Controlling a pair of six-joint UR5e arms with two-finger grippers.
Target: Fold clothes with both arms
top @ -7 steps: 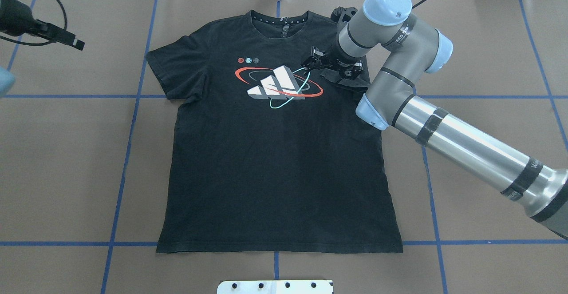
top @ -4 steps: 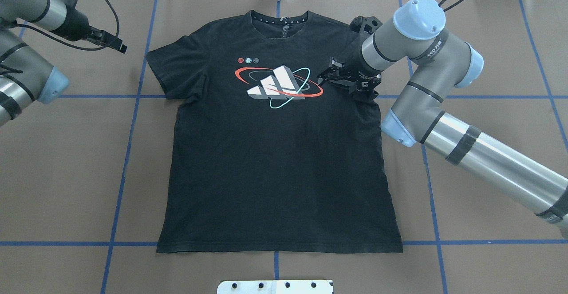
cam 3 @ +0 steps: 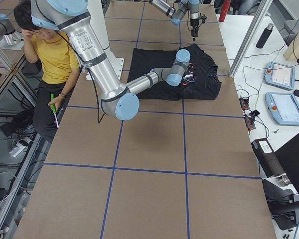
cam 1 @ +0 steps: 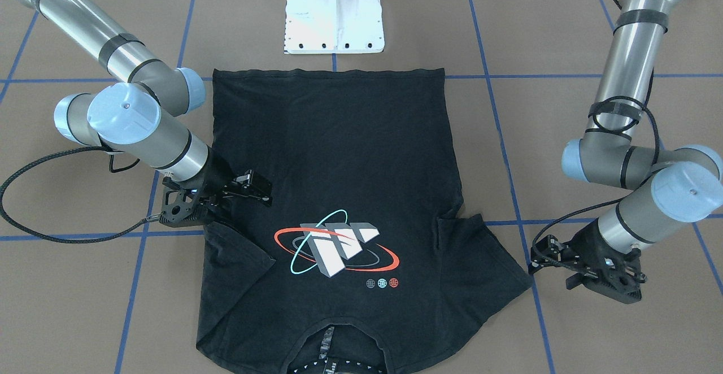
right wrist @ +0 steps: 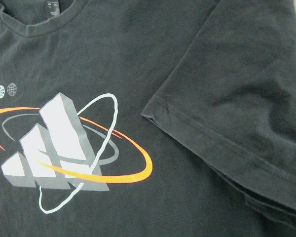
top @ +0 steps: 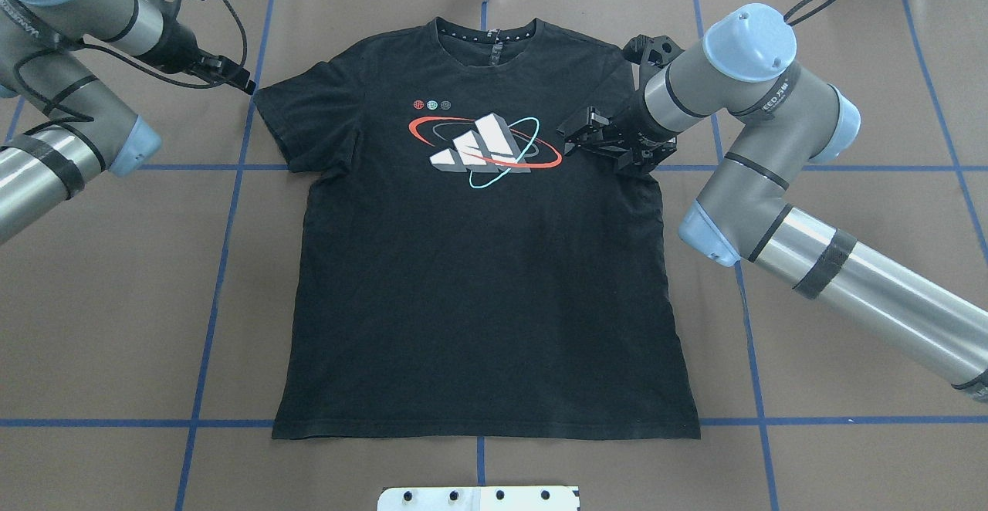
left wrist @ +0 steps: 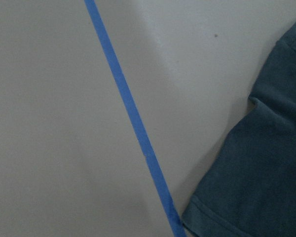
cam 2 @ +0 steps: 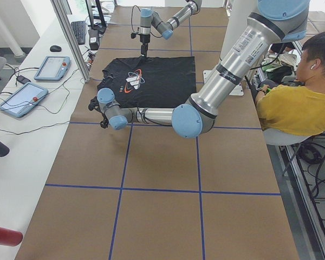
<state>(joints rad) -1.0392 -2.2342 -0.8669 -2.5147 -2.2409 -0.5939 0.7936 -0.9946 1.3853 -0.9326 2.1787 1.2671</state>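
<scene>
The clothes are one black T-shirt point(top: 478, 287) point(cam 1: 339, 137) lying flat, logo point(top: 482, 148) up. Its left sleeve point(top: 297, 121) lies spread out. The right sleeve point(cam 1: 237, 255) is folded in onto the chest, its hem point(right wrist: 212, 143) beside the logo point(right wrist: 64, 148). My right gripper point(top: 575, 134) point(cam 1: 262, 188) hovers open over that sleeve, holding nothing. Just off the left sleeve's outer edge, my left gripper point(top: 245, 85) point(cam 1: 532, 265) is over bare table, its fingers apart. The left wrist view shows the sleeve edge point(left wrist: 256, 173) beside a blue tape line point(left wrist: 133, 118).
The white base pedestal point(cam 1: 333, 18) point(top: 478, 498) stands just beyond the shirt's hem. Blue tape lines point(top: 224, 264) grid the brown table. A seated person point(cam 2: 292, 103) point(cam 3: 50, 55) is at the robot's side. Tablets point(cam 2: 21, 97) point(cam 3: 284, 107) lie on the neighbouring bench.
The right arm has moved only a little, its gripper still near the logo. The left arm has swung in from the table's left edge to the left sleeve.
</scene>
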